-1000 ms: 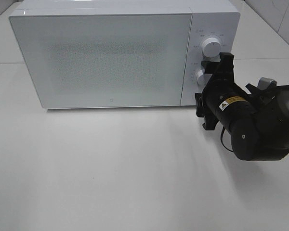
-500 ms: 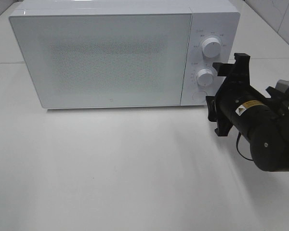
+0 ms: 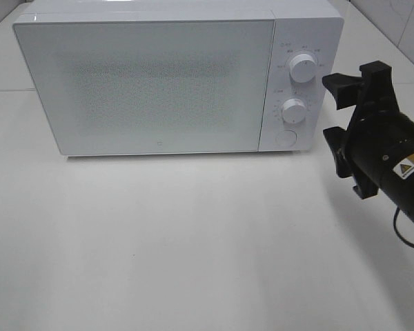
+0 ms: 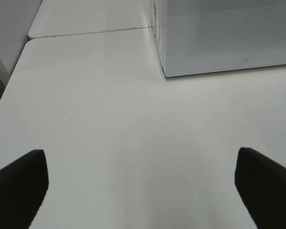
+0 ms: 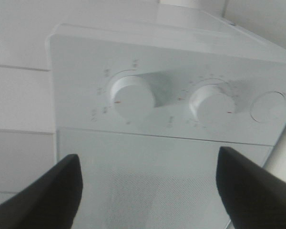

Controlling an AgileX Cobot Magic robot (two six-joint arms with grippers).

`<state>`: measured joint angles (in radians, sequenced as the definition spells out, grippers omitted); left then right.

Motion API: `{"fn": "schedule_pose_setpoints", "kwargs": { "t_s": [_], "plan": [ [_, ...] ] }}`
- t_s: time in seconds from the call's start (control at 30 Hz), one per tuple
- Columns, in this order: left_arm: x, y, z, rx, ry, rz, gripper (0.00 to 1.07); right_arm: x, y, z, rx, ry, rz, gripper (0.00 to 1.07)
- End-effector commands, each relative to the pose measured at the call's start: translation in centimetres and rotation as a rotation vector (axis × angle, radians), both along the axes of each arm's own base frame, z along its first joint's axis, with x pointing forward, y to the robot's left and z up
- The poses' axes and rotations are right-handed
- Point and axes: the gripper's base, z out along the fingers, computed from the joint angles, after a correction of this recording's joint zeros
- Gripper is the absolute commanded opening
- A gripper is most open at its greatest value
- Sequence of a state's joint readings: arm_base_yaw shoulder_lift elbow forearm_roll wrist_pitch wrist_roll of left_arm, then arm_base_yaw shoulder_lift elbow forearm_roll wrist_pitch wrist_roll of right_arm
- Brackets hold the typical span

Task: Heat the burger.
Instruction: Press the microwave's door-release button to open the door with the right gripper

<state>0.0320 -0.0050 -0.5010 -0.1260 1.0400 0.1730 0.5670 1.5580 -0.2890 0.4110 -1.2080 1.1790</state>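
Note:
The burger is out of view in every frame. The white microwave (image 3: pixel 159 83) stands at the back of the table with its door closed. On its control panel are an upper knob (image 3: pixel 302 67), a lower knob (image 3: pixel 294 110) and a round button (image 3: pixel 286 138). My right gripper (image 3: pixel 334 114) hangs open just right of the panel, apart from it and holding nothing. The right wrist view looks at the two knobs (image 5: pixel 132 96) (image 5: pixel 213 103) between the open right gripper (image 5: pixel 148 191). My left gripper (image 4: pixel 140 191) is open over bare table, left of the microwave (image 4: pixel 229 38).
The white table (image 3: pixel 193 241) stretches in front of the microwave. Its left edge (image 4: pixel 9 81) shows in the left wrist view, with a seam to a second tabletop behind. A tiled wall rises at the back right.
My right arm has drawn back to the right, away from the lower knob it was at a second ago. The microwave and the left gripper have not moved.

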Motion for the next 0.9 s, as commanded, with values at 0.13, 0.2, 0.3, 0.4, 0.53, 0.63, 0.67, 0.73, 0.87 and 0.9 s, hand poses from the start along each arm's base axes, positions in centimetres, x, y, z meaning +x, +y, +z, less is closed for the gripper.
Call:
{"fn": "schedule_pose_setpoints", "kwargs": {
  "t_s": [0.13, 0.2, 0.3, 0.4, 0.53, 0.63, 0.67, 0.73, 0.87, 0.9],
  "plan": [
    [-0.3, 0.0, -0.1, -0.005, -0.021, 0.005, 1.01, -1.3, 0.0, 4.7, -0.314, -0.321, 0.063, 0.76],
    [-0.3, 0.0, -0.1, -0.005, -0.021, 0.005, 1.01, -2.0, -0.2, 5.6, -0.460, -0.323, 0.089, 0.76],
    [-0.3, 0.0, -0.1, -0.005, -0.021, 0.005, 1.01, -2.5, -0.3, 6.0, -0.625, -0.297, 0.134, 0.76],
    [-0.3, 0.0, -0.1, -0.005, -0.021, 0.005, 1.01, -2.6, 0.0, 6.1, -0.772, -0.260, 0.207, 0.76],
    [-0.3, 0.0, -0.1, -0.005, -0.021, 0.005, 1.01, -2.7, 1.0, 6.6, -1.060, -0.181, 0.432, 0.76],
    [-0.3, 0.0, -0.1, -0.005, -0.021, 0.005, 1.01, -2.8, 1.9, 7.3, -1.247, -0.156, 0.633, 0.76],
    [-0.3, 0.0, -0.1, -0.005, -0.021, 0.005, 1.01, -2.9, 2.4, 7.8, -1.327, -0.142, 0.761, 0.76],
    [-0.3, 0.0, -0.1, -0.005, -0.021, 0.005, 1.01, -3.0, 2.7, 8.3, -1.372, -0.128, 0.848, 0.76],
    [-0.3, 0.0, -0.1, -0.005, -0.021, 0.005, 1.01, -3.2, 2.7, 8.8, -1.368, -0.051, 0.920, 0.76],
    [-0.3, 0.0, -0.1, -0.005, -0.021, 0.005, 1.01, -3.2, 2.7, 8.8, -1.368, -0.051, 0.920, 0.76]
  ]
}}
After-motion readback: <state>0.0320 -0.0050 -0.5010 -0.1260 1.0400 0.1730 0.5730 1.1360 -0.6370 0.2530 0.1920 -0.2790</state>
